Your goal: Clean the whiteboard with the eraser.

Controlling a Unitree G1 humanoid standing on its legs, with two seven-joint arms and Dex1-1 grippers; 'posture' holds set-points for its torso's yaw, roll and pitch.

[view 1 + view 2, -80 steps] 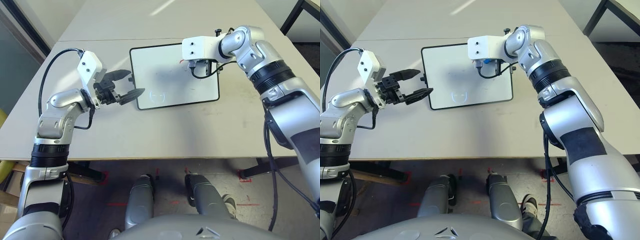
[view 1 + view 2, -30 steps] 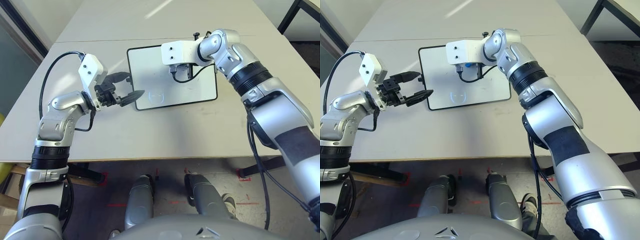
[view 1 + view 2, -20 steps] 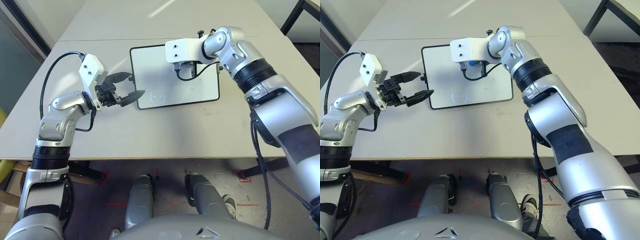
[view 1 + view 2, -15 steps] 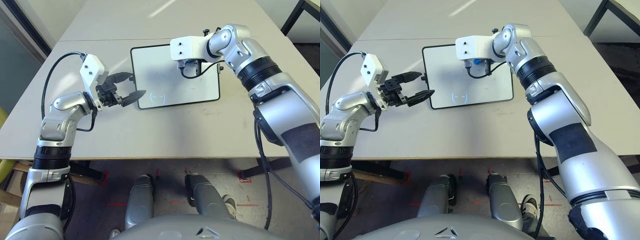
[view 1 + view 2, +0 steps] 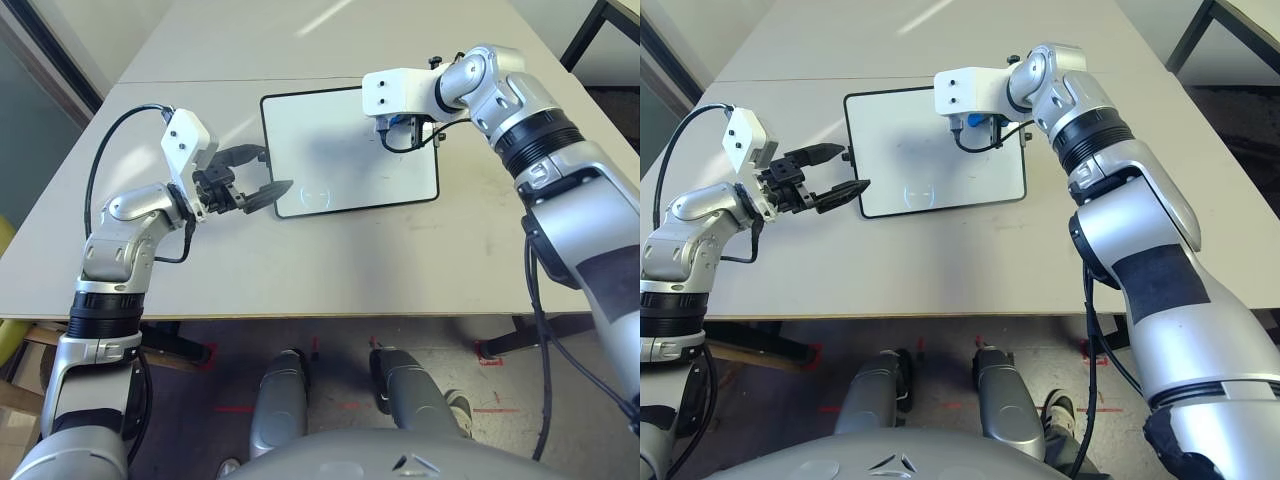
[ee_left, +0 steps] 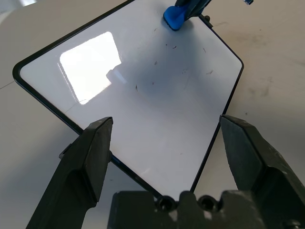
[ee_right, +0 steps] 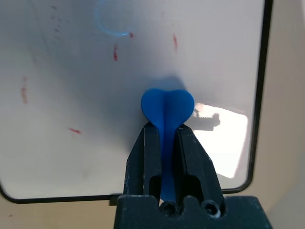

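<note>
The whiteboard (image 5: 330, 160) lies flat on the table, black-framed, with a faint bluish circle (image 5: 317, 192) near its front edge and a few small red marks (image 7: 115, 51). My right gripper (image 5: 402, 128) is over the board's far right part, shut on the blue eraser (image 7: 167, 107), whose end presses on the white surface. The eraser (image 6: 175, 16) also shows near the board's far corner in the left wrist view. My left gripper (image 5: 272, 170) is open at the board's left edge, its fingertips (image 6: 100, 129) spread over that edge with nothing between them.
The pale grey table (image 5: 320, 260) runs to a front edge close to me, and a second tabletop (image 5: 330, 40) adjoins behind the board. Dark furniture legs (image 5: 595, 25) stand at the far right. Bare table lies in front of and right of the board.
My right gripper has slid the eraser leftward across the board, to near its far middle, and back to its far right part. The left gripper has stayed open at the left edge.
</note>
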